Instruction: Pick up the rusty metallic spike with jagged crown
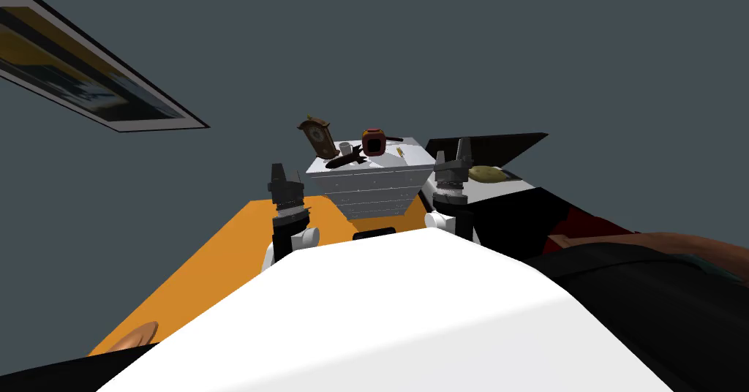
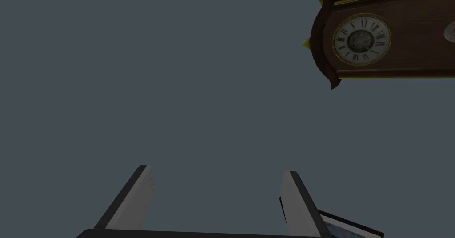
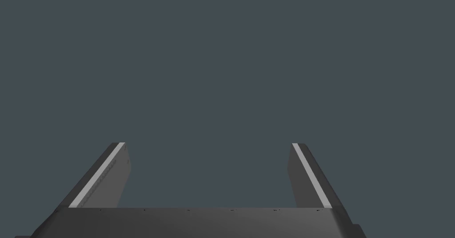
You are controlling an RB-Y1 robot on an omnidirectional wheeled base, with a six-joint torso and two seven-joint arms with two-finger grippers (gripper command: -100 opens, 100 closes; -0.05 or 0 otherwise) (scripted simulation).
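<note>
**Desk:** Where is the spike?

**Me:** I see the dark spike lying flat on top of the white chest of drawers, just in front of a white cup. A brown clock stands to its left, and a red-rimmed dark object stands behind it.

**Desk:** And your end effectors?

**Me:** My left end effector is released, fingers apart, raised left of the drawers. My right end effector is likewise released, raised at their right, well apart from the spike.
</note>
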